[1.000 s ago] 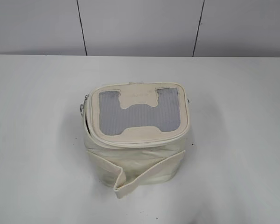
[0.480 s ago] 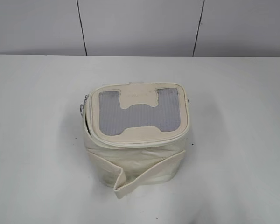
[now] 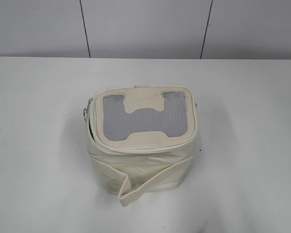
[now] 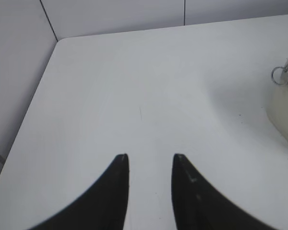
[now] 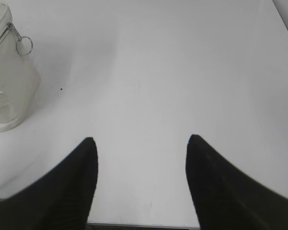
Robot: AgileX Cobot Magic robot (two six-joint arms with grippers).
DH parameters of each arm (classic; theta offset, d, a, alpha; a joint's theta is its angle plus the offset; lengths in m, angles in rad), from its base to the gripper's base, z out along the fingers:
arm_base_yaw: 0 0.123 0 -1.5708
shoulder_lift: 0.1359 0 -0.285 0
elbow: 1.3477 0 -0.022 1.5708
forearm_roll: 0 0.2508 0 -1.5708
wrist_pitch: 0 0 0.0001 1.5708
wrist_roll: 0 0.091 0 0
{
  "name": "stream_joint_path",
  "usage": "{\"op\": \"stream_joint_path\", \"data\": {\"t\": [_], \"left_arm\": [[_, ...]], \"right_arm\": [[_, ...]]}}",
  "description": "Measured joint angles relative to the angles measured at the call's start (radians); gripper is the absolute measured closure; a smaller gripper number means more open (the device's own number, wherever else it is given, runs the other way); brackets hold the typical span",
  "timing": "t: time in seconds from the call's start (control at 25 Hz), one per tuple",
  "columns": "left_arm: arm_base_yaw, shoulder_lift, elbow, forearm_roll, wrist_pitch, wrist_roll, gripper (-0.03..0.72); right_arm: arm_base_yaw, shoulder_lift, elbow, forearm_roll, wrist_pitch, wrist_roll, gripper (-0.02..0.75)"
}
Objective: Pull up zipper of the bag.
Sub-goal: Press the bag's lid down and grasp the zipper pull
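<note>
The cream bag (image 3: pixel 140 160) stands in the middle of the white table, its lid with the grey mesh window (image 3: pixel 144 120) facing up. The zipper (image 3: pixel 90 127) runs around the lid rim and gapes at the bag's left side. One silver ring pull (image 3: pixel 84 111) hangs at the left rim, also in the left wrist view (image 4: pixel 280 75). The other pull hangs at the right rim in the right wrist view (image 5: pixel 24 45). A loose strap (image 3: pixel 155 182) crosses the front. My left gripper (image 4: pixel 150 158) and right gripper (image 5: pixel 141 140) are open, empty, and away from the bag. Neither shows in the exterior view.
The white table (image 3: pixel 34 145) spreads around the bag. A grey panelled wall (image 3: pixel 145 26) rises behind its far edge. In the left wrist view the table's left edge and corner (image 4: pixel 55 43) meet the wall. The right wrist view shows the table's near edge (image 5: pixel 139 224).
</note>
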Motion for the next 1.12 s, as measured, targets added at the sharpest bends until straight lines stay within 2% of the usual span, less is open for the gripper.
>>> {"op": "stream_joint_path", "data": {"t": [0.36,0.6,0.72,0.8,0.92,1.12], "left_arm": [[-0.013,0.0,0.0,0.0,0.0,0.0,0.447],[-0.112,0.048,-0.01,0.001,-0.023,0.0,0.447],[-0.125,0.121,-0.025,-0.007,-0.117,0.0,0.447],[-0.126,0.185,-0.027,-0.035,-0.183,0.0,0.447],[-0.126,0.314,-0.027,-0.133,-0.303,0.0,0.447],[-0.127,0.574,-0.05,-0.255,-0.434,0.003,0.42]], "right_arm": [[0.0,0.0,0.0,0.001,0.0,0.0,0.278],[0.0,0.067,-0.007,0.003,-0.006,-0.001,0.278],[0.0,0.159,-0.02,0.004,-0.04,-0.001,0.278],[0.0,0.224,-0.03,0.004,-0.091,0.0,0.278],[0.02,0.316,-0.03,0.01,-0.212,0.0,0.278],[0.102,0.499,-0.059,0.012,-0.373,-0.004,0.278]]}}
